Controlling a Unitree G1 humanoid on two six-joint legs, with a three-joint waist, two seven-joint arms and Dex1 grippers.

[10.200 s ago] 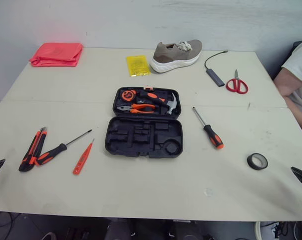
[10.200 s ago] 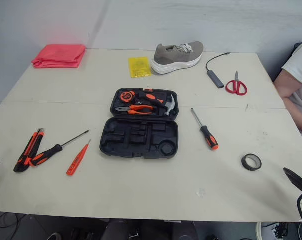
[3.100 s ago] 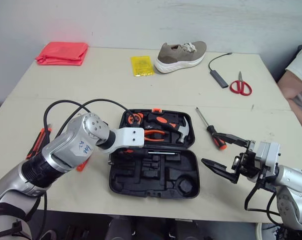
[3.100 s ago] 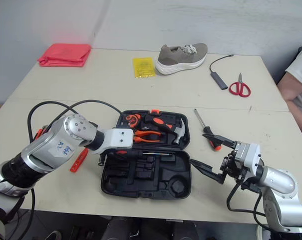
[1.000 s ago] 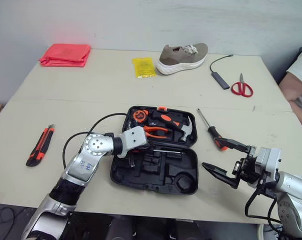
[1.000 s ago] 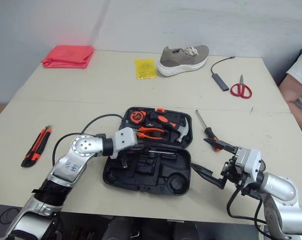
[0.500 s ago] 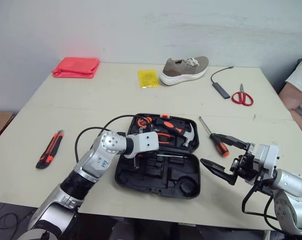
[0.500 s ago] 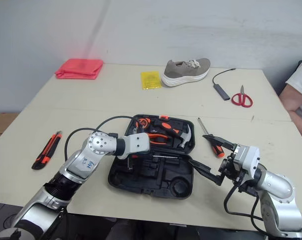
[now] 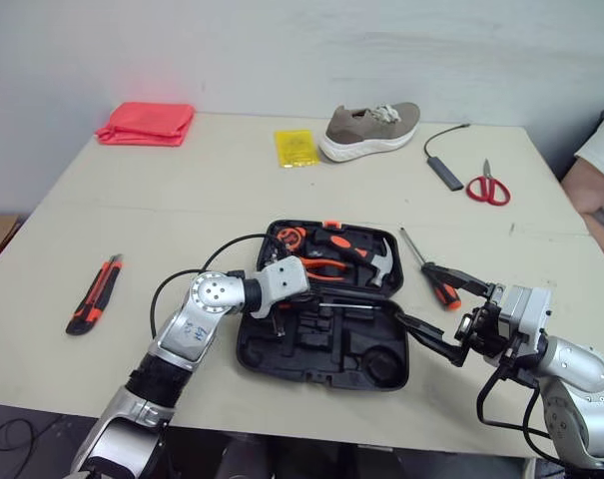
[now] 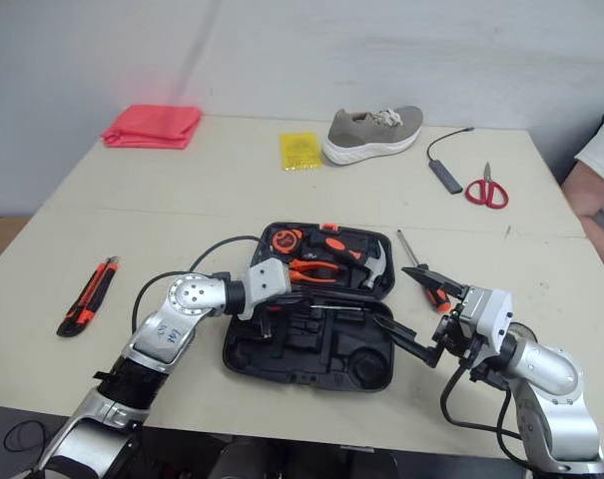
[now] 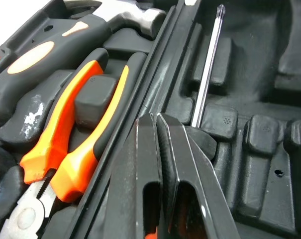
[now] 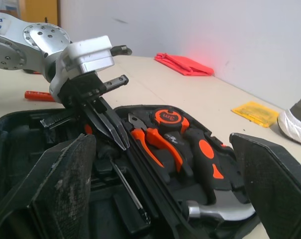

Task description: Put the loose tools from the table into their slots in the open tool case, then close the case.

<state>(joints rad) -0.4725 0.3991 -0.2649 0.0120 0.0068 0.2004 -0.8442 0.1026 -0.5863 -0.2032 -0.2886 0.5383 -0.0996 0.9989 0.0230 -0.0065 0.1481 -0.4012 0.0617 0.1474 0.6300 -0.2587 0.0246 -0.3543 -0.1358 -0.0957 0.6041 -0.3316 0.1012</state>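
The tool case lies open at the centre of the frame, long axis left to right, with the lid half toward the top. The lid holds a hammer, pliers and a tape measure. A screwdriver lies in the lower half just below the hinge. It runs parallel to the hinge, and its bare tip points to the right of the frame.

The left gripper reaches down into the case from the left. Its fingers are pressed together, with the tips at the black handle end of that screwdriver; whether they touch it cannot be told.

The right gripper hangs spread wide at the case's right edge. Its upper finger crosses a second screwdriver that lies on the table just right of the case, tip toward the top of the frame.

A knife lies well apart at the left. Scissors, a shoe, a yellow packet and a red cloth lie along the top.
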